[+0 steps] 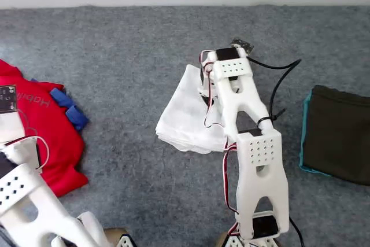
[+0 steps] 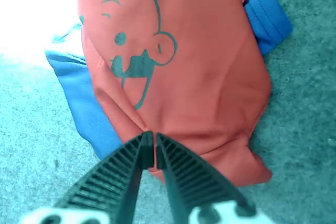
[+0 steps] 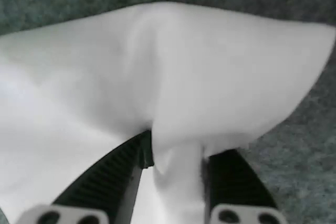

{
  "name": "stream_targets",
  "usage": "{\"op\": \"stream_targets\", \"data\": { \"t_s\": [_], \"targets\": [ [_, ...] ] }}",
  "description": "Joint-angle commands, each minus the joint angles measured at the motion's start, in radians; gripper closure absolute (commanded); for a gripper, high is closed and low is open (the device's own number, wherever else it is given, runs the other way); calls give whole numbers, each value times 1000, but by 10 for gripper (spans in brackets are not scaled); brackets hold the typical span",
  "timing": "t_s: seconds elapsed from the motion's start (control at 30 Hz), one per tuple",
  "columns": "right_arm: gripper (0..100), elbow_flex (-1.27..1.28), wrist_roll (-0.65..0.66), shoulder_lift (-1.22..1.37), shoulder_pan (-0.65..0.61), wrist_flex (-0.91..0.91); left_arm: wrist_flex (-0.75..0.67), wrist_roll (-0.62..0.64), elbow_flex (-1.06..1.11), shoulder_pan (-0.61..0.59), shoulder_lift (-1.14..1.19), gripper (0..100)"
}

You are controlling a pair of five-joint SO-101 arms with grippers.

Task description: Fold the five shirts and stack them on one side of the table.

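A white shirt (image 1: pixel 184 115) lies bunched mid-table, and my right gripper (image 3: pixel 176 148) is closing on a fold of the white shirt (image 3: pixel 157 72) that runs up between its black fingers (image 3: pixel 113 174). From above, the right gripper (image 1: pixel 207 93) sits at the shirt's right edge. At the table's left edge, a red shirt (image 1: pixel 49 128) with a cartoon print rests on a blue shirt (image 1: pixel 69 108). My left gripper (image 2: pixel 153 142) is shut at the near edge of the red shirt (image 2: pixel 184 77), with creases running to its tips. The blue shirt (image 2: pixel 86 108) shows underneath.
A folded dark olive shirt (image 1: pixel 340 134) over a teal one (image 1: pixel 303 137) lies at the right edge. The grey carpet-like tabletop (image 1: pixel 121 50) is bare at the back and between the piles. A black cable (image 1: pixel 277 85) loops off the right arm.
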Motion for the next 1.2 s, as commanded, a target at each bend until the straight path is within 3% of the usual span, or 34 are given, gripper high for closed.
{"op": "stream_targets", "data": {
  "t_s": [0.0, 0.2, 0.63, 0.93, 1.17],
  "targets": [
    [987, -41, 110, -16, 65, 71, -9, -8, -16, 6, -14, 985],
    [990, -149, 361, -131, 102, 259, -9, -8, -16, 6, -14, 985],
    [991, 107, 741, -702, 262, 255, -11, -8, -18, 6, -18, 985],
    [991, 311, 941, -1030, 476, 254, -12, -8, -18, 8, -15, 985],
    [991, 341, 1060, -1033, 661, 251, -12, -9, -18, 8, -14, 985]
  ]
}}
